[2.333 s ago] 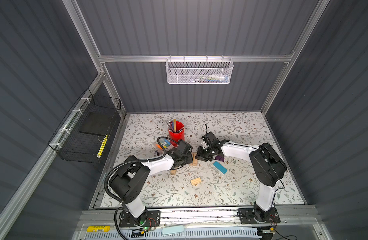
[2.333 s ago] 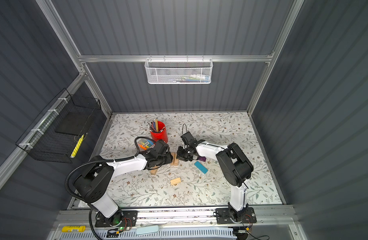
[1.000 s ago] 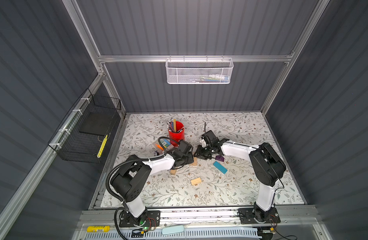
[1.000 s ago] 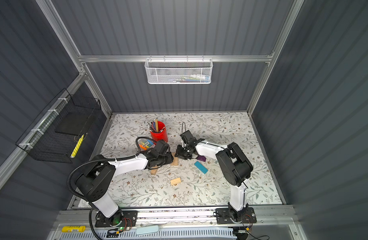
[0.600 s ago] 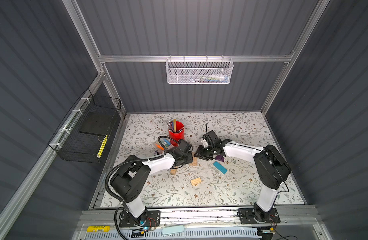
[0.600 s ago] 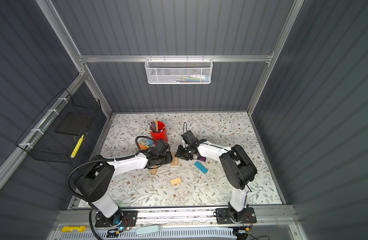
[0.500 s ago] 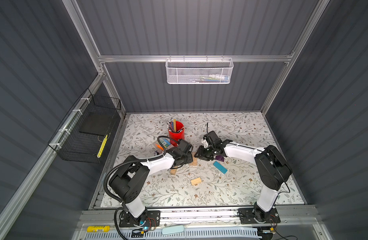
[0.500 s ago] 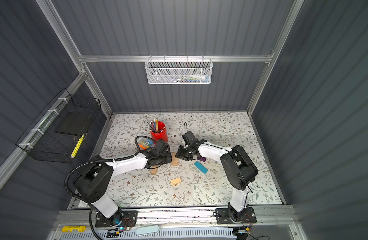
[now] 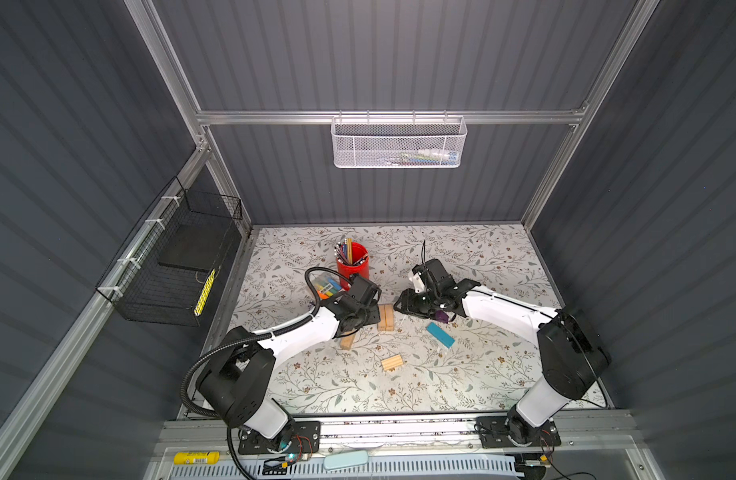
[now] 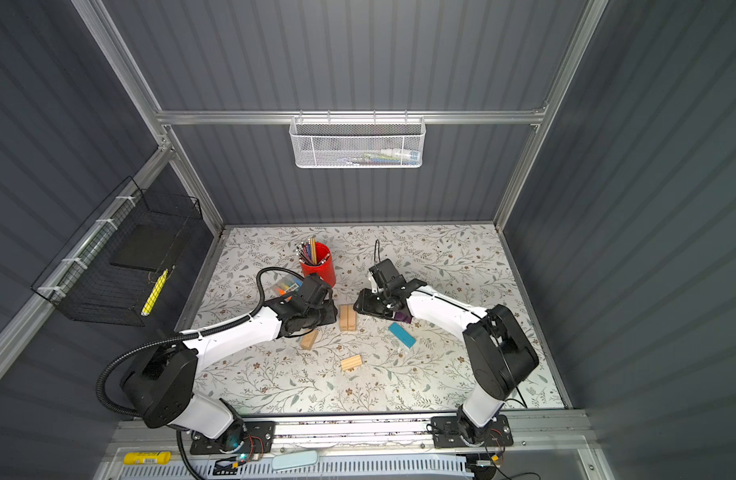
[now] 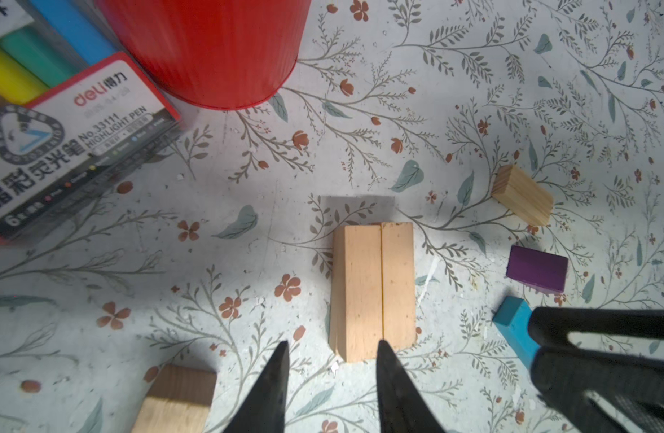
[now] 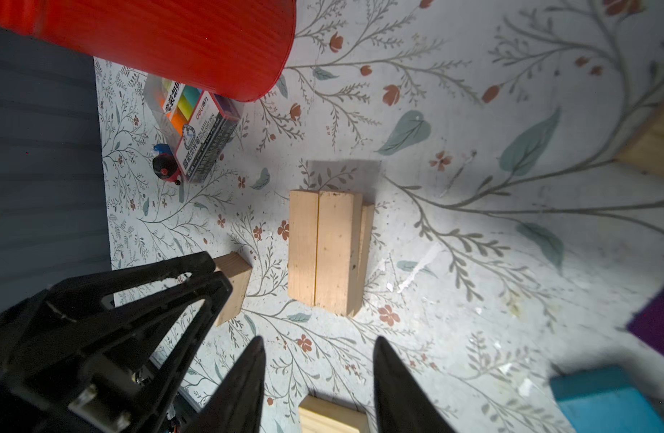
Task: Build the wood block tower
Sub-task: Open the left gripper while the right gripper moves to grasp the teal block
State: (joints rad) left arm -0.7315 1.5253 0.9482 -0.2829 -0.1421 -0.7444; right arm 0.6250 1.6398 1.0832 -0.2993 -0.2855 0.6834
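Landmark: brick stack [image 9: 385,317], tan wood blocks laid flush side by side on the floral table [image 9: 482,257], with a lower layer's edge showing beneath in the right wrist view.
Why laid so: long sides pressed together, probably to give a wide, level footing for the next course of the tower.
Left jaws: apart and empty, tips close to the brick stack's near end; touching or not, cannot tell.
Right jaws: apart and empty, facing the brick stack from the opposite side, near but clear of it.
Why held so: seemingly bracketing the brick stack from both sides, ready to square it or fetch another piece.
Loose tan bricks: one [image 9: 346,341] just beside the brick stack under the left arm, one [image 9: 391,363] well apart toward the front, one [image 11: 521,195] beyond it.
Teal block [image 9: 440,335] and purple block [image 9: 442,316]: flat, near the brick stack on the right arm's side, likely saved for the top.
Red pencil cup [image 9: 353,262] and highlighter pack [image 9: 326,288]: behind the brick stack, no part of the build.
Progress: early; most blocks not yet placed.
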